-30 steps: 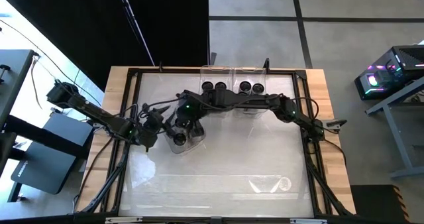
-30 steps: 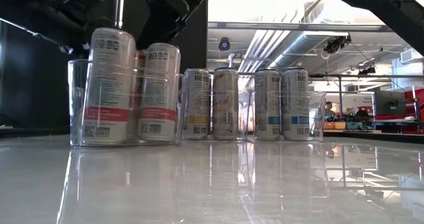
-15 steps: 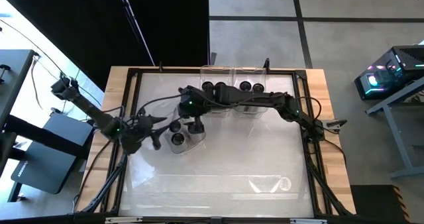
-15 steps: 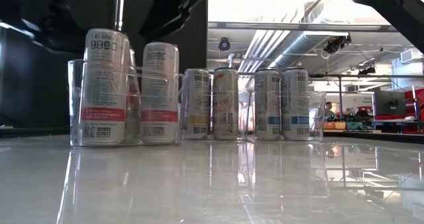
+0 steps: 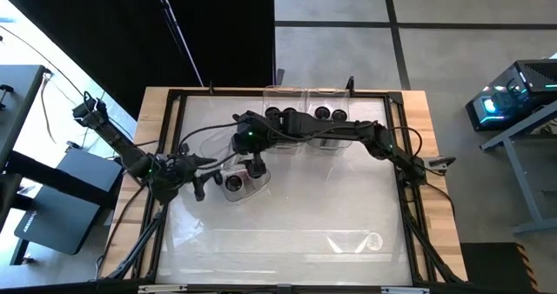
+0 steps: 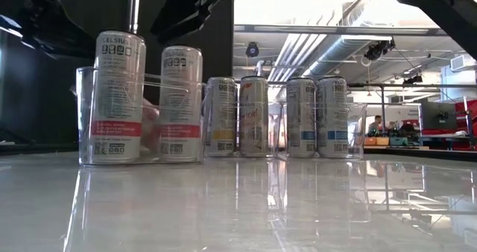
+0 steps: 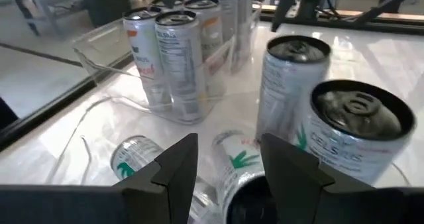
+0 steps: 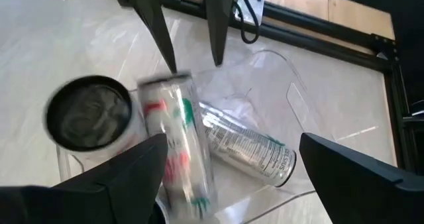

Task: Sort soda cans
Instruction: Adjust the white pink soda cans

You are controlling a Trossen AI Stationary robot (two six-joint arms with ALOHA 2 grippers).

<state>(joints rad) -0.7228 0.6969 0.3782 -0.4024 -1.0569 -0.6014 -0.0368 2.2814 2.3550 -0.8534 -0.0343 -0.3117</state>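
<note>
Both arms at the near bin, neither holding a can.
Right gripper [image 5: 253, 165], jaws wide open, hangs over the soda cans [image 5: 233, 183] for a pick; left gripper [image 5: 197, 188], jaws part-open and empty, waits just beside them.

The soda cans [image 6: 119, 95] are silver-grey with dark tops. The two nearest in the low view carry red bands, the next pair [image 6: 237, 116] orange-yellow, the last pair [image 6: 317, 116] blue. Cans lying down [image 7: 228, 161] show green leaf marks and red lettering. The bins [image 7: 112, 58] are clear; the table [image 5: 296, 216] is glossy white, framed in pale wood.
</note>
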